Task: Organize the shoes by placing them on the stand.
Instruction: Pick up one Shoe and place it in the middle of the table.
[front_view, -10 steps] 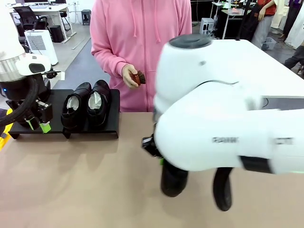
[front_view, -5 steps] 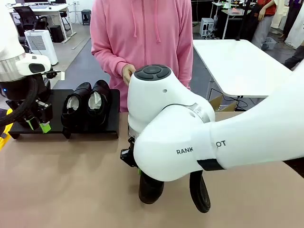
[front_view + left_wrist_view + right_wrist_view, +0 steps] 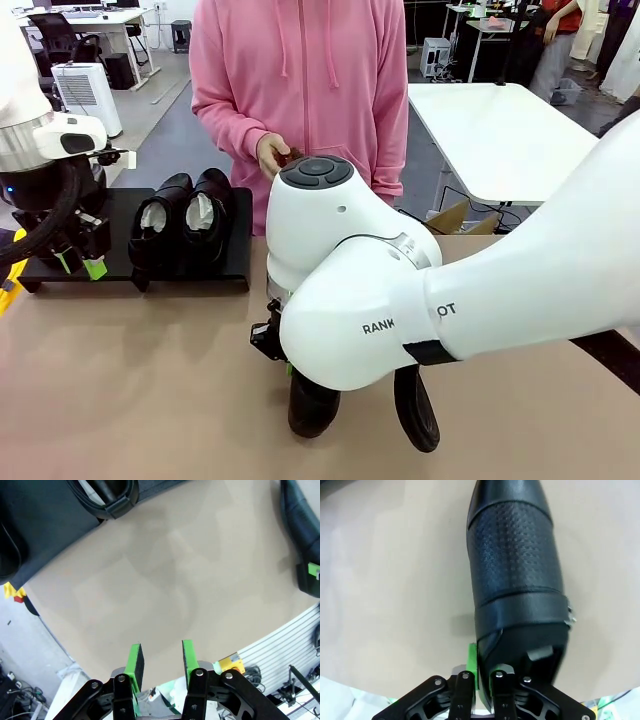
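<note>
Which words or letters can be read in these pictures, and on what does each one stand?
"RANK": black print on the right arm, front view.
"OT": same arm, next link, the rest hidden.
Nothing readable on the shoes, the stand, or in the wrist views.

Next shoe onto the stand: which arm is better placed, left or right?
Right, probably. The right gripper is pinched on the rim of a shoe over the table, near the stand. The left gripper is open on nothing over bare tabletop; at least three shoes already sit on the stand.
</note>
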`<state>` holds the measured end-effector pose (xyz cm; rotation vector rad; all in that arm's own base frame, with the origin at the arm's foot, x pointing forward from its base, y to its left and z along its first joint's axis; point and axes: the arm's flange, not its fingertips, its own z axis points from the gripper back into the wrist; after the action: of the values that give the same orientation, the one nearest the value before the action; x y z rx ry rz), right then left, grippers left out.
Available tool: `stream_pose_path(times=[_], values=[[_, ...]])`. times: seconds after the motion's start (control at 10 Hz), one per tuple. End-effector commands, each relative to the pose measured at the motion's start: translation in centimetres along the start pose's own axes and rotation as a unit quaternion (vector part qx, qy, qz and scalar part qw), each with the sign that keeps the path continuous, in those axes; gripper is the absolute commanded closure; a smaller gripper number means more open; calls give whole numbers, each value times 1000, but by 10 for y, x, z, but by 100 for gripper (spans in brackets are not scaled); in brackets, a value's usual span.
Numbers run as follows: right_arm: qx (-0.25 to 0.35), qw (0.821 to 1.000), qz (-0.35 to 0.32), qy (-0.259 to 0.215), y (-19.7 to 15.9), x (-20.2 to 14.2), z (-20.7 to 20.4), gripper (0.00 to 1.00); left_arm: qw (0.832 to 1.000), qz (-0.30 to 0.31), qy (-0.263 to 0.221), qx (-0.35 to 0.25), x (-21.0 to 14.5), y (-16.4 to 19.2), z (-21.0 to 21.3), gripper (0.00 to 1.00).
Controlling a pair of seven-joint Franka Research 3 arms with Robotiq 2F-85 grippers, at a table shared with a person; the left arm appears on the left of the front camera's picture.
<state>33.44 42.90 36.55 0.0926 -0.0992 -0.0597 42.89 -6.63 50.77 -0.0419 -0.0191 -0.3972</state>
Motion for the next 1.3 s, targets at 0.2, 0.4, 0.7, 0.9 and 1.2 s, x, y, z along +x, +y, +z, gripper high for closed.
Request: stream_pose_path(times=[0.2,0.4,0.7,0.9,1.2], values=[[16,1000,-20,-10,2,1,7,27,1000,-1,2,9,-3,2,0,56],[30,999,-32,-15,-5,-1,19,0,1000,-1,2,9,-3,2,0,56],[59,997,-44,-1,-20,-1,38,0,1000,-1,2,9,-3,2,0,56],[30,999,-29,-9,-3,5,26,0,1000,-1,2,9,-3,2,0,56],[30,999,-29,-9,-3,5,26,0,1000,-1,2,9,-3,2,0,56]])
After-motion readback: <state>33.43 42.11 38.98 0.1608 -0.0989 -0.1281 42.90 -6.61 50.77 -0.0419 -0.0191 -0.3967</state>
